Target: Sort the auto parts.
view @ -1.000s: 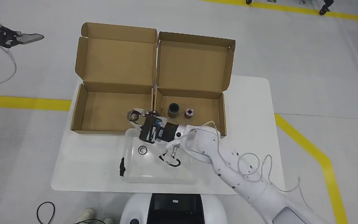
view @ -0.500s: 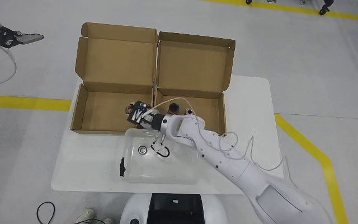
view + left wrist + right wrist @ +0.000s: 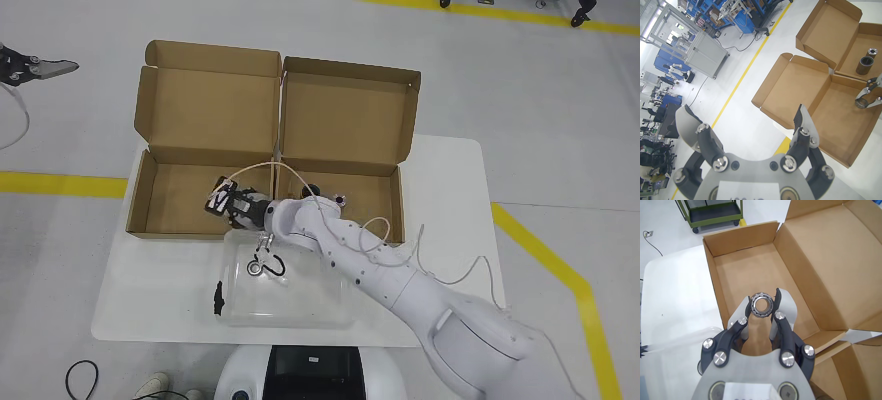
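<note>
— Gripping what in the right gripper [image 3: 762, 299]?
— Pinching a bearing [image 3: 761, 308] between both fingertips, hanging over the left cardboard box [image 3: 745, 275].
— And the left gripper [image 3: 742, 112]?
— Gaping wide, hovering well off the table [image 3: 440, 200].

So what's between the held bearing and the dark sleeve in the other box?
Only the adjoining cardboard walls, between bearing and sleeve, in the left wrist view.

Industrial robotics workshop: pale floor with yellow lane line [image 3: 745, 70], blue workbenches [image 3: 745, 16], aluminium-frame enclosure [image 3: 703, 54], green wheeled cart [image 3: 712, 210], white robot [image 3: 687, 75] in background.
</note>
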Controlling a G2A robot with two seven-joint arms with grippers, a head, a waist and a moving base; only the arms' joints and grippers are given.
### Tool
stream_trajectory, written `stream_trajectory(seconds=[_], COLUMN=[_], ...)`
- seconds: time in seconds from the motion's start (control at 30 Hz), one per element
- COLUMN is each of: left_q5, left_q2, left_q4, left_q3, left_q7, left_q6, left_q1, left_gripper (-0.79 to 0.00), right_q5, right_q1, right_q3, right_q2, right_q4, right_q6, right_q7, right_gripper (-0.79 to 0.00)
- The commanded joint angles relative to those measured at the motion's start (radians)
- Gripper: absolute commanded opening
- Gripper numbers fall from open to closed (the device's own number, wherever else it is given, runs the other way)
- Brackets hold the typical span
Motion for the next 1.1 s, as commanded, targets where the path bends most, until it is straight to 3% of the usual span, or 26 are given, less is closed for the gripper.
stream_trajectory(seconds=[0.0, 0.23, 0.6, 0.8, 1.07], left_q5=[0.0, 0.0, 0.0, 0.0, 0.0], left_q2=[0.0, 0.0, 0.0, 0.0, 0.0], left_q4=[0.0, 0.0, 0.0, 0.0, 0.0], left_q3=[0.0, 0.0, 0.0, 0.0, 0.0], left_q7=[0.0, 0.0, 0.0, 0.0, 0.0], left_q6=[0.0, 0.0, 0.0, 0.0, 0.0], left_q1=[0.0, 0.0, 0.0, 0.0, 0.0], left_gripper=[0.0, 0.0, 0.0, 0.0, 0.0], right_q5=[0.009, 0.029, 0.032, 0.021, -0.056], right_q1=[0.01, 0.032, 0.057, 0.061, 0.049], right_q3=[-0.005, -0.016, -0.011, 0.001, 0.01], right_q2=[-0.02, -0.077, -0.137, -0.152, -0.138], right_q4=[0.039, 0.153, 0.29, 0.316, 0.243], right_q6=[0.01, 0.018, 0.011, -0.007, -0.04], right_q7=[-0.001, 0.003, -0.02, -0.071, -0.163], right_gripper=[-0.785, -0.785, -0.622, -0.526, -0.514])
